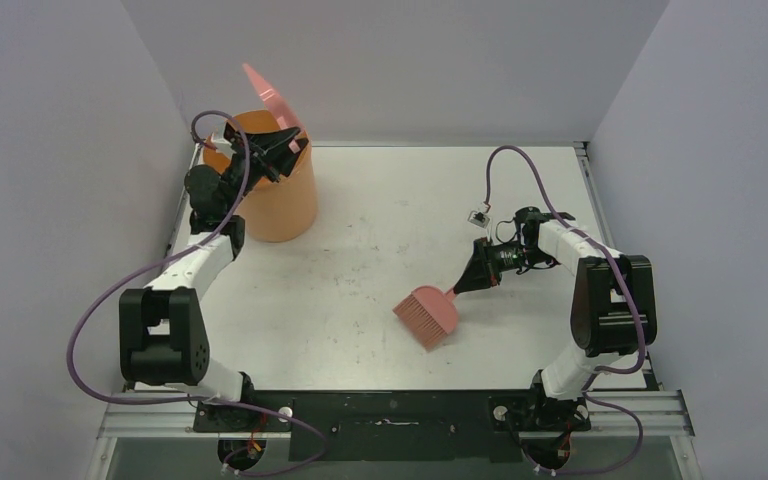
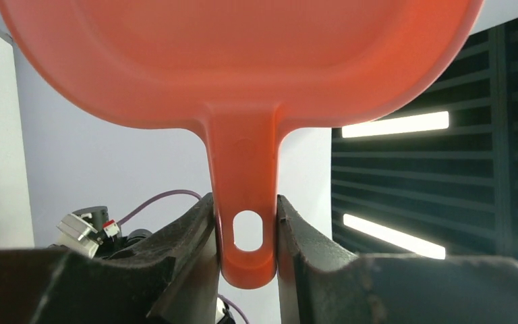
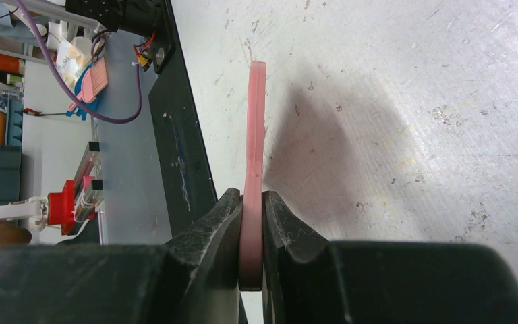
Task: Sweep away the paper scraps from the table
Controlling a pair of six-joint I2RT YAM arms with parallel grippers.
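No paper scraps show in any view. My left gripper [image 1: 282, 145] is shut on the handle of the pink dustpan [image 1: 265, 95], holding it tilted up over the orange bucket [image 1: 275, 195]. In the left wrist view the dustpan [image 2: 243, 61] fills the top and its handle sits between the jaws of my left gripper [image 2: 246, 233]. My right gripper [image 1: 475, 275] is shut on the handle of the pink hand brush [image 1: 427, 315], whose bristles are just above the white table [image 1: 390, 200]. In the right wrist view my right gripper [image 3: 251, 209] shows the brush handle [image 3: 255, 135] edge-on between its jaws, above the scuffed table [image 3: 411, 101].
The tall orange bucket stands at the table's back left corner. Grey walls close in the left, back and right sides. A black metal rail [image 1: 390, 410] runs along the near edge by the arm bases. A purple cable [image 1: 510, 160] arcs above the right arm.
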